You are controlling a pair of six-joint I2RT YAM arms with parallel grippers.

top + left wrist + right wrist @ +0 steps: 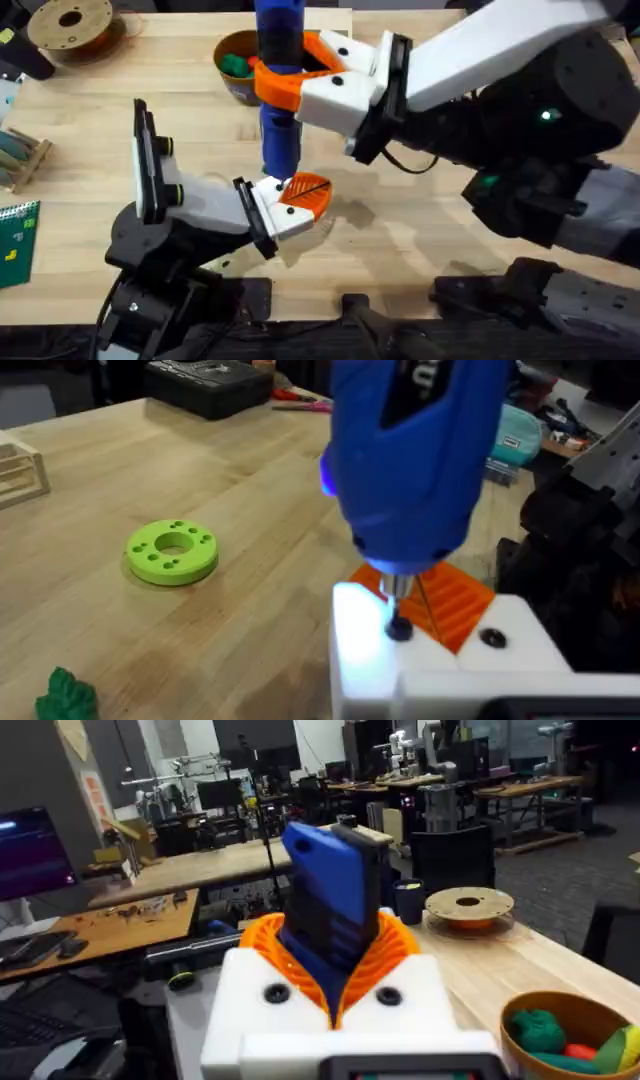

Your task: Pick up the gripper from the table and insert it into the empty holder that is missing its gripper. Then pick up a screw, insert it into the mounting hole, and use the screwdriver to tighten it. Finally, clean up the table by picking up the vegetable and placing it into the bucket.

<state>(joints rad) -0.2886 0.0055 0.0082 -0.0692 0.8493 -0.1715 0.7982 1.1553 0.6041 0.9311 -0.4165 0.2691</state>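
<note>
The right gripper (300, 75) pinches the blue screwdriver (279, 90) between its orange pads and holds it upright, bit down. In the left wrist view the thin metal bit (393, 588) meets a dark screw (399, 628) seated in the white holder (440, 660), with the orange gripper (450, 600) mounted just behind it. The left gripper (295, 200) is held above the table (420, 230) directly under the screwdriver; whether its fingers are spread I cannot tell. The bucket (235, 62) stands behind the screwdriver. The vegetable (65, 695) lies on the wood near a bright green disc (172, 551).
</note>
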